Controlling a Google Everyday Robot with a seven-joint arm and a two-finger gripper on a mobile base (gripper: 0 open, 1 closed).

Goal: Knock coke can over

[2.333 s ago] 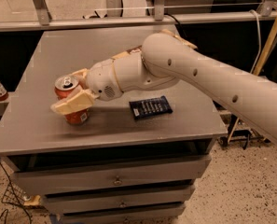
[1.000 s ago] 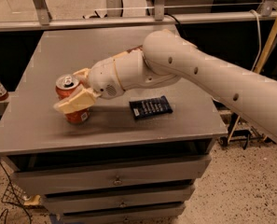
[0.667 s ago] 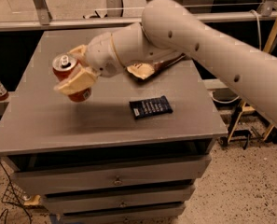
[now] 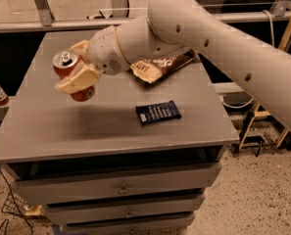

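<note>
The gripper (image 4: 70, 68) hangs over the far left of the table (image 4: 57, 131), its fingers (image 4: 79, 78) clenched on the coke can (image 4: 64, 61), which is tilted and seemingly off the surface. Laying it down sideways and low would be safest. The left edge is close; bare room lies nearer, left of the snack bar wrapper (image 4: 158, 112).

Chip bag (image 4: 160, 65) on the bench (image 4: 110, 131): white capitals reading "LATE"; other lettering is not legible. Coke can (image 4: 62, 65), clamped in the gripper (image 4: 72, 72) above the bench's left part: small white label near its base, unreadable. Dark blue snack bar wrapper (image 4: 158, 112): pale print, unreadable.
</note>
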